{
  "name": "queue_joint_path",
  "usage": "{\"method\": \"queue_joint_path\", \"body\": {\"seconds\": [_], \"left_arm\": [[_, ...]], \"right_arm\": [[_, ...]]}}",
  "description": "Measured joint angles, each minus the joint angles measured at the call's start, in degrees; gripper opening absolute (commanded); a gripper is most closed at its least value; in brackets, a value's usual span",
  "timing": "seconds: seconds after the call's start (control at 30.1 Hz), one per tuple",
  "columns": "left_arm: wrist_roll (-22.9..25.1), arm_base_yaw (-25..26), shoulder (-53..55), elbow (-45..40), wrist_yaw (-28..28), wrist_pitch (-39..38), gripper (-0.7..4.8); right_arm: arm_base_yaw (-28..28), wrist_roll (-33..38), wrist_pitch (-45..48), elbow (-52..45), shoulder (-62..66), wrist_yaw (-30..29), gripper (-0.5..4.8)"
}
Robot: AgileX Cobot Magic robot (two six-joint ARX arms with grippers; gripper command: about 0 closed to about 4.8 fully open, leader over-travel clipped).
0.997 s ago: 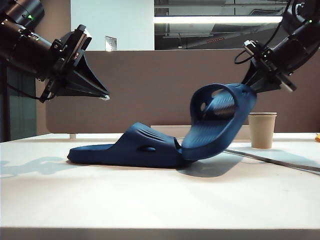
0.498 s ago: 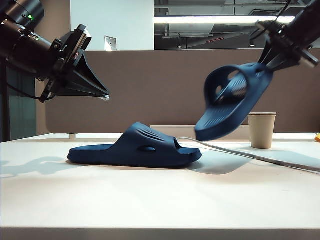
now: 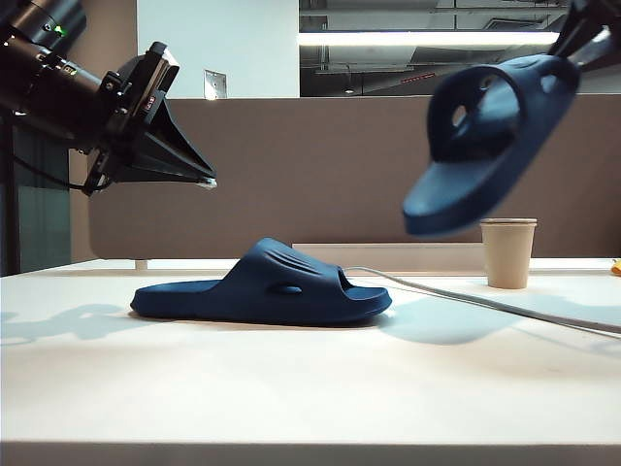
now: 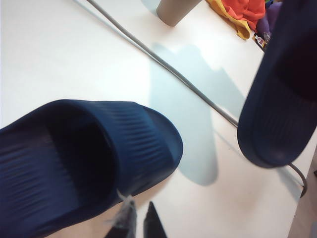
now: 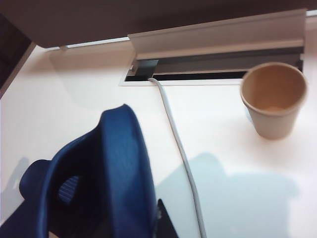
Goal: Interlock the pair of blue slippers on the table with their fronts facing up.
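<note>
We see one blue slipper [image 3: 262, 286] lying flat on the white table [image 3: 310, 388], sole down, about in the middle between the left and right edges. The second slipper [image 3: 490, 146] hangs in the air above the right part of the table, tilted, with its heel end pointing down toward the table and its toe end up. The right gripper [image 3: 582, 39] holds this slipper at the toe end, close to the top right corner of the exterior view; its jaws are narrow and clamped on the rim. The left gripper [image 3: 199, 180] hovers in the air above the left part of the table, and its jaws are closed together with nothing between them. A paper cup [image 3: 507, 252] stands near the back edge, to the right. A grey cable [image 3: 485, 303] runs across the table from the back edge toward the right edge.
</note>
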Motion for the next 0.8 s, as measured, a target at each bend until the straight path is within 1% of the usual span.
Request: {"method": "queue_joint_path", "body": {"seconds": [0.1,0.23,0.3,0.43,0.56,0.73,0.8], "left_arm": [[0.00,0.02,0.00,0.00,0.07,0.00,0.29],[-0.04,0.07,0.00,0.00,2.08,0.00,0.29],[-0.09,0.04,0.00,0.00,2.51,0.00,0.29],[-0.07,0.04,0.00,0.00,2.73,-0.15,0.29],[-0.09,0.02,0.00,0.00,3.78,-0.24,0.29],[-0.09,0.02,0.00,0.00,5.07,-0.26,0.29],[-0.09,0.02,0.00,0.00,5.29,-0.24,0.29]], "right_arm": [[-1.33,3.41,6.51,-8.31,-4.63,-0.07,0.21],[-2.08,9.81,18.53,-19.80,-10.27,0.20,0.21],[-2.03,11.56,22.99,-24.37,-12.04,0.31,0.22],[-1.38,11.67,30.64,-33.44,-15.87,3.37,0.22],[-1.05,11.93,39.76,-40.63,-17.51,4.28,0.21],[-1.09,13.53,48.76,-45.99,-17.75,6.62,0.21],[-1.07,13.81,50.05,-47.19,-17.75,7.41,0.21]]}}
